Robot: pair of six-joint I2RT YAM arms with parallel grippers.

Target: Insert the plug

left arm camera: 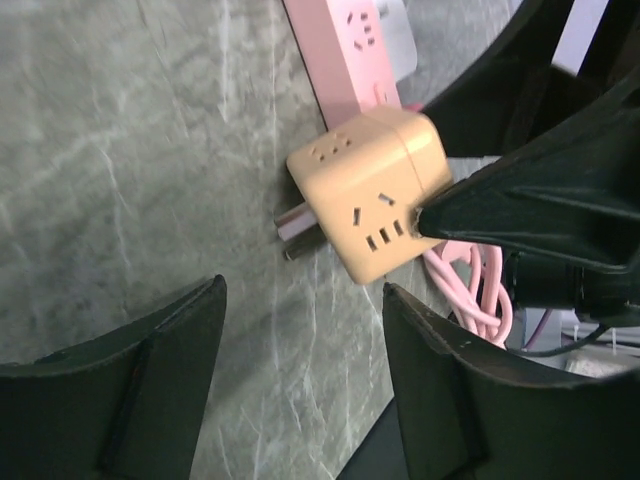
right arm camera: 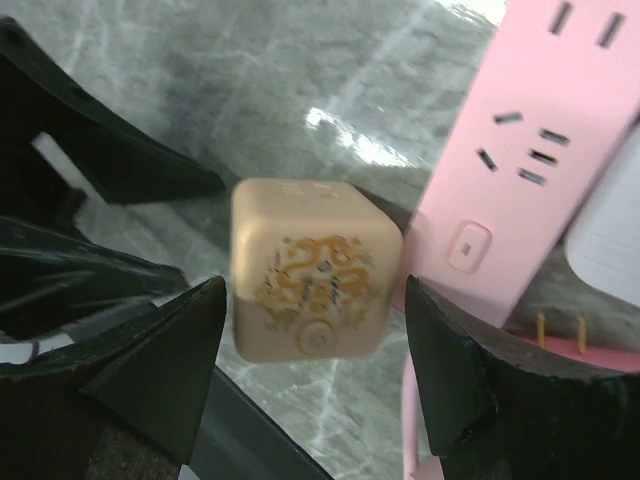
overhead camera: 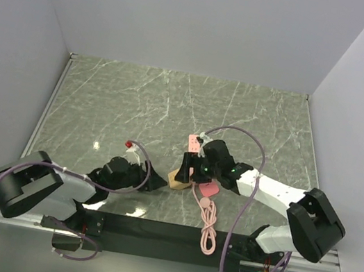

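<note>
The tan cube (overhead camera: pixel 179 178) sits near the table's front, its metal prongs (left arm camera: pixel 295 228) pointing sideways. My right gripper (right arm camera: pixel 312 300) is open and straddles the tan cube (right arm camera: pixel 312 268), with a gap on each side. The coral-pink plug (overhead camera: pixel 208 188) lies under the right wrist; its edge and two prongs (right arm camera: pixel 560 330) show at the lower right of the right wrist view. My left gripper (left arm camera: pixel 302 300) is open just short of the tan cube (left arm camera: pixel 365 190), with only bare table between its fingers. In the top view the left gripper (overhead camera: pixel 153 181) points at the cube from the left.
The long pale-pink power strip (overhead camera: pixel 194 145) lies just behind the cube, with a white block (right arm camera: pixel 610 230) beside it. Its pink cord (overhead camera: pixel 208 229) is coiled towards the front edge. A black rail (overhead camera: pixel 151 229) runs along the near edge. Grey walls enclose the table.
</note>
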